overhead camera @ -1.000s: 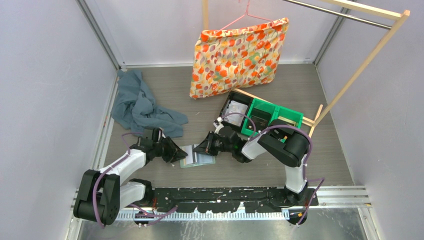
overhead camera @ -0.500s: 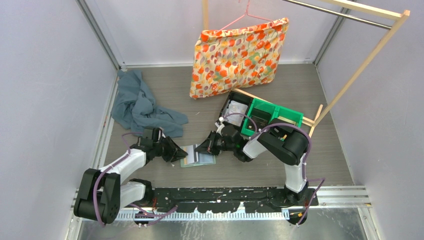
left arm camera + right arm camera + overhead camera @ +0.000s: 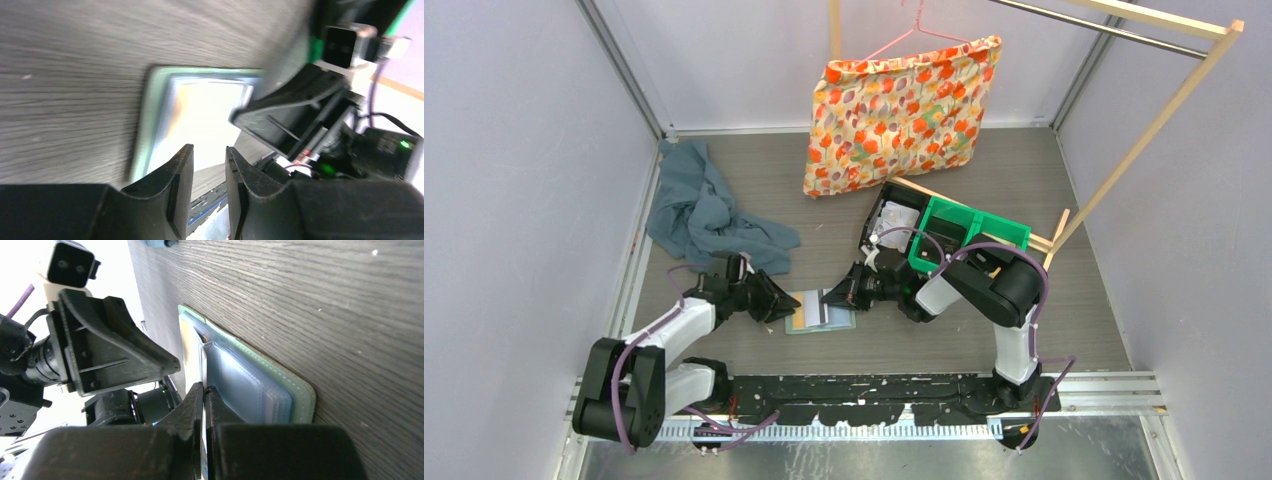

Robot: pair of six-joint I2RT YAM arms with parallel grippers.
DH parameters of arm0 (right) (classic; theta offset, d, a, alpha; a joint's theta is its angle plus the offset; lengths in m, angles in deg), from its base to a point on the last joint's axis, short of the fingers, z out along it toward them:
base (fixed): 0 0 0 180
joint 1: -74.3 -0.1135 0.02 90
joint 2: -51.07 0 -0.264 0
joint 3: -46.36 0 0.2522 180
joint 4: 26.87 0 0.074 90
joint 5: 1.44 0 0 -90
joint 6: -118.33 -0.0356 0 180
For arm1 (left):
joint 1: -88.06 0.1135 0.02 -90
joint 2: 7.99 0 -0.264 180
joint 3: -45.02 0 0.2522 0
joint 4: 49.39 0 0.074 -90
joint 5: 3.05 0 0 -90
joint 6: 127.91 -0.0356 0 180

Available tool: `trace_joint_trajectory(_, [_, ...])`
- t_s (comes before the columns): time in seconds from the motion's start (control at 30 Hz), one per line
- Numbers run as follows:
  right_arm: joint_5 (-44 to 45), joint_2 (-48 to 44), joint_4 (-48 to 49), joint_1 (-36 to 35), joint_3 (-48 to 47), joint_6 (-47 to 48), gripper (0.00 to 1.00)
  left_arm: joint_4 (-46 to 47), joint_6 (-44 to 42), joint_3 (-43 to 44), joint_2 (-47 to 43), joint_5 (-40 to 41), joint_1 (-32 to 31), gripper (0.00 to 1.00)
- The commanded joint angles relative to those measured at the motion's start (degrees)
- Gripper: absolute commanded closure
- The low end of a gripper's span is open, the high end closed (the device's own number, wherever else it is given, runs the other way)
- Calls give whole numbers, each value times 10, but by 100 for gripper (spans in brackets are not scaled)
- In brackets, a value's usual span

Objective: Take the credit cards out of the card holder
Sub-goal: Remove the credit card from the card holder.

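Since a second ago the left hand [image 3: 790, 308] has crept a touch to the right, over the left end of the card holder [image 3: 839, 322]. Its fingers have also eased a little wider. The right hand [image 3: 827, 297] has drawn back slightly toward its own side, and the right arm's elbow has shifted with it. The holder itself has not moved on the bench [image 3: 1024, 180].

The holder lies open and flat between the two hands, near the front of the bench. From above, an orange-tinted card [image 3: 797, 315] shows at its left end. Beside it sits a whitish one with a dark stripe [image 3: 816, 312].

In the left wrist view the left hand's fingers [image 3: 175, 190] stand narrowly apart with nothing between them. They hover just over the near edge of the holder [image 3: 145, 115], whose inside is washed out by glare.

In the right wrist view the right hand [image 3: 205, 386] has its fingers pressed together. Their tips are down at the edge of the clear pockets, where the whitish card [image 3: 187, 347] meets them. The holder's green rim [image 3: 300, 395] lies flat on the wood. I cannot tell whether a card edge is pinched between those tips.

A blue-grey cloth [image 3: 709, 215] lies crumpled behind the left arm. Green bins [image 3: 969, 235] sit behind the right arm.
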Motion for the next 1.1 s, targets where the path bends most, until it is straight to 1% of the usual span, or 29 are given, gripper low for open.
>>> trace_joint_trajectory(0.0, [-2,29,13,3,7,-13,99,71,-13,1,-63,-46,3,67])
trace_joint_trajectory(0.13, [-4,40,24,2,6,-16,99,110,-6,-9,-52,-73,3,67])
trace_joint_trajectory(0.3, [-1,35,8,2,5,-4,99,166,7,-31,-5,-74,3,67])
trace_joint_trajectory(0.4, [-2,35,0,3,4,1,99,185,9,-33,19,-73,3,67])
trace_joint_trajectory(0.47, [-2,35,-1,3,4,1,99,177,7,-29,32,-69,2,68])
trace_joint_trajectory(0.53, [-2,34,-1,3,5,2,94,175,3,-27,43,-68,3,68])
trace_joint_trajectory(0.63, [-1,33,0,3,6,1,79,172,1,-30,50,-65,3,68])
trace_joint_trajectory(0.67, [1,32,0,3,7,1,77,168,0,-30,51,-62,3,69])
trace_joint_trajectory(0.73, [3,30,-1,3,9,2,76,158,-3,-29,54,-59,2,69])
trace_joint_trajectory(0.8, [3,30,-1,3,9,2,77,154,-5,-28,58,-57,3,69])
trace_joint_trajectory(0.9, [3,30,0,3,10,1,86,151,-6,-28,61,-57,2,69])
trace_joint_trajectory(1.07, [3,26,0,3,11,2,97,132,-12,-23,69,-44,3,69])
